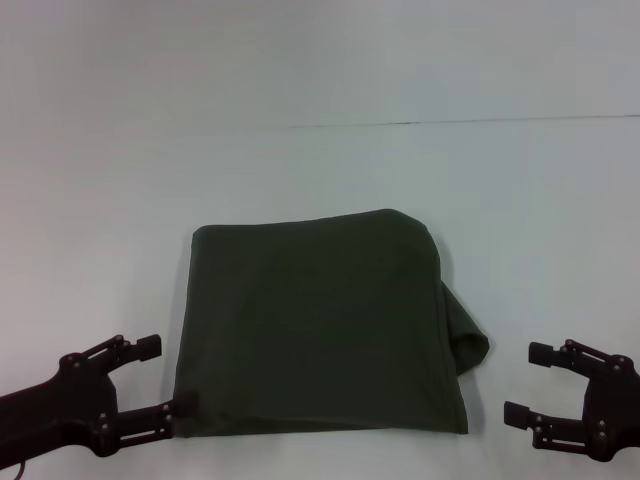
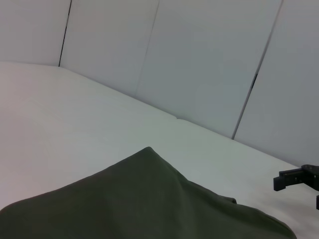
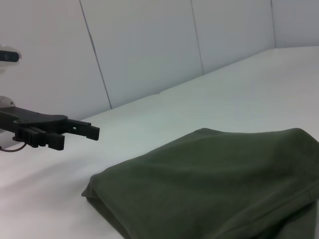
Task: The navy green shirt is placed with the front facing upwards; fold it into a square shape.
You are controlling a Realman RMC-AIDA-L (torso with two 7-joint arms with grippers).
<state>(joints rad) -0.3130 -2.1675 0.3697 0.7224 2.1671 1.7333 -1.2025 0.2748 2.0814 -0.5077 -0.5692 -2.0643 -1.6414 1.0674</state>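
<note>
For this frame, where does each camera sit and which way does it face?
Head: above, looking down at the folded navy green shirt on the white table; left gripper and right gripper open beside it.
Left wrist: low, across the shirt toward the right gripper.
Right wrist: low, across the shirt toward the left gripper.
All share the shirt.

Navy green shirt (image 1: 315, 325): soft knit cloth, matt, dark olive, no sheen; surface smooth with shallow ripples, rounded folded edges, loose puckered bulge at right side
Table (image 1: 320, 170): white, matt, smooth; thin dark seam line across far part
Wall panels (image 3: 144, 50): pale, smooth, flat finish, narrow dark joints between them
Left gripper (image 1: 150, 380): black, hard, matt, looks plastic or coated metal; small screw heads visible
Right gripper (image 1: 530, 385): same black matt finish
</note>
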